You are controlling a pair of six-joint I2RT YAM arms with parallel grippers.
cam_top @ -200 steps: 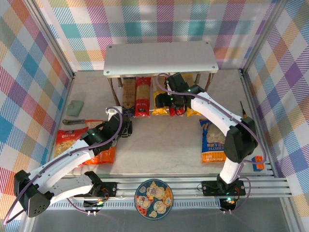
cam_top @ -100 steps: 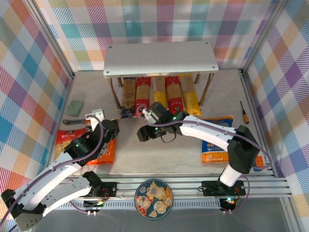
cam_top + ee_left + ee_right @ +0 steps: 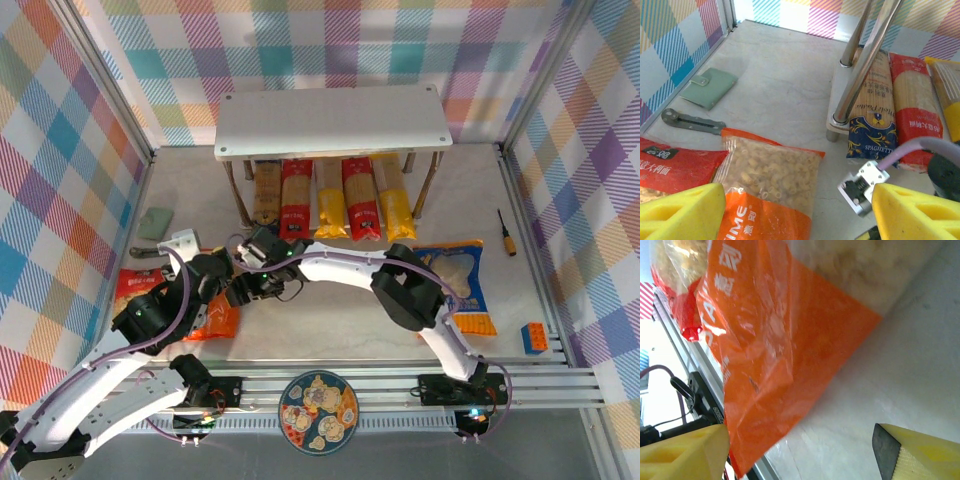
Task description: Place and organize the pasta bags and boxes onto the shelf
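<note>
Five pasta boxes lie side by side under the shelf [image 3: 330, 120]: tan [image 3: 266, 195], red [image 3: 296, 200], yellow [image 3: 330, 205], red [image 3: 360, 200], yellow [image 3: 395, 200]. The orange bag [image 3: 218, 322] lies front left, partly under my left arm, with the red bag [image 3: 135, 285] to its left. The blue bag [image 3: 455, 285] lies on the right. My left gripper [image 3: 797, 215] hangs open above the orange bag [image 3: 770, 185], nothing between its fingers. My right gripper [image 3: 800, 455] is open, low over the table at the edge of the orange bag [image 3: 780, 340], reaching in at the left gripper's side [image 3: 245, 290].
A green wallet [image 3: 155, 222] and a metal tool [image 3: 150, 252] lie at the far left. A screwdriver [image 3: 507, 232] and a toy brick [image 3: 534, 338] sit at the right. A patterned plate [image 3: 318, 412] rests on the front rail. The shelf's legs [image 3: 862, 65] stand near the tan box.
My right arm has swung from under the shelf leftward and down to the orange bag. My left arm has pulled back toward the front left.
</note>
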